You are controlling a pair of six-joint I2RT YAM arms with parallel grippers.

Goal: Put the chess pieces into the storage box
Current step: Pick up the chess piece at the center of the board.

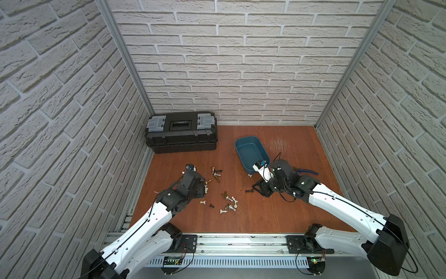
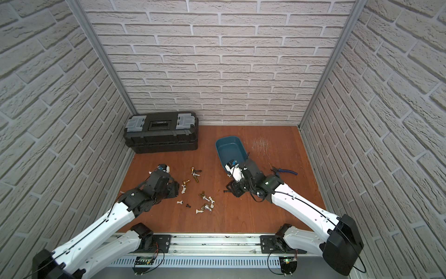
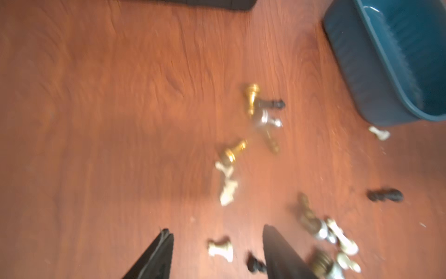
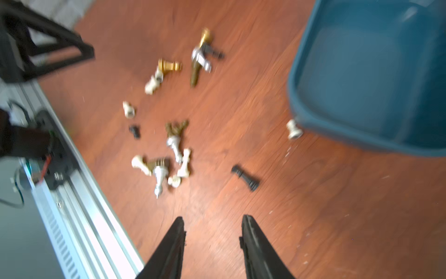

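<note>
Some fifteen chess pieces [image 1: 228,201] lie toppled on the table, and the part of the box [image 1: 249,151] that shows holds none. The left claw [image 3: 216,229] hangs low with its jaws fairly wide and empty. A white piece [image 3: 220,250] lies on its side between its two fingers, with a small black one [image 3: 254,263] just beside one finger. The right claw [image 4: 212,217] is parted more narrowly and is also empty. A black piece [image 4: 245,177] lies a little ahead of it, and the box is farther ahead and off to one side. The pieces look light, stiff and smooth, and likely to roll on their round bases. I judge the thin waist, pinched across the length, to be the surest hold.
</note>
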